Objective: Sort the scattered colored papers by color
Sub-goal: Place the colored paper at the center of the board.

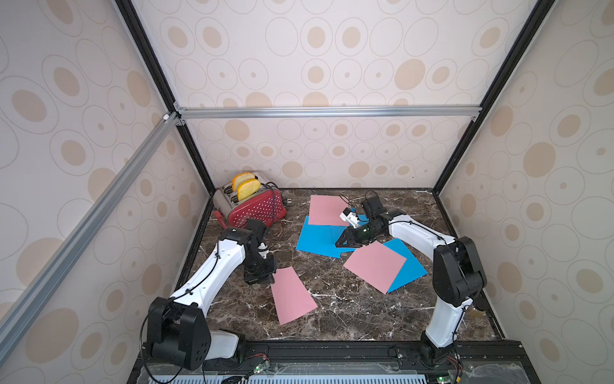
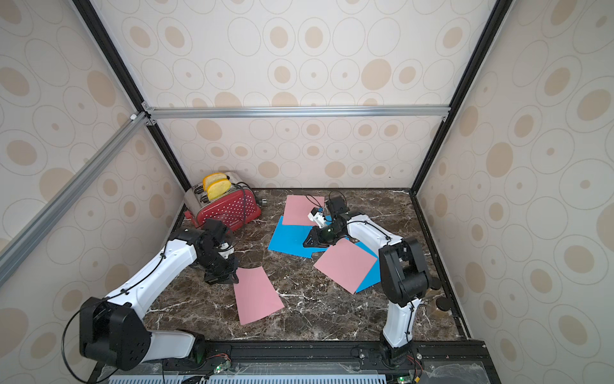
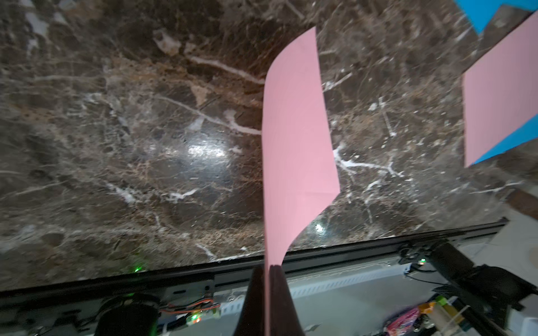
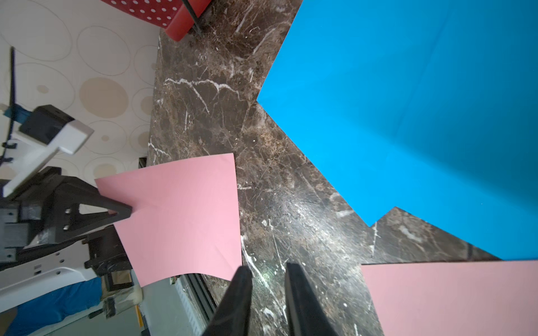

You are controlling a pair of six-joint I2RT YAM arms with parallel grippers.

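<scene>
The left end effector [image 3: 269, 266] is clenched on the edge of a pink paper [image 3: 294, 145]. The sheet is pinched between the two dark fingers and bows away from them in a curve. In a top view this paper [image 1: 292, 296] sits over the front-left part of the table [image 1: 349, 312]. Whether its far edge touches the surface cannot be told.

The right end effector [image 4: 266, 267] is released: its fingers stand a little apart with bare marble showing between them, and they grasp nothing. In both top views it hovers low over the blue papers [image 1: 315, 239] in the middle of the table, fingertips pointing toward the left arm's side.

A second pink paper [image 1: 325, 209] lies at the back, and its near edge overlaps those blue papers. A third pink paper [image 1: 375, 266] lies toward the front right on top of another blue paper [image 1: 410, 271], which sticks out past it on the right side. So the colours are still mixed in two overlapping heaps, with the held sheet well apart from both.

In the back-left corner stands a red toaster [image 1: 257, 209] with two slices of bread [image 1: 247, 188] in its slots.
</scene>
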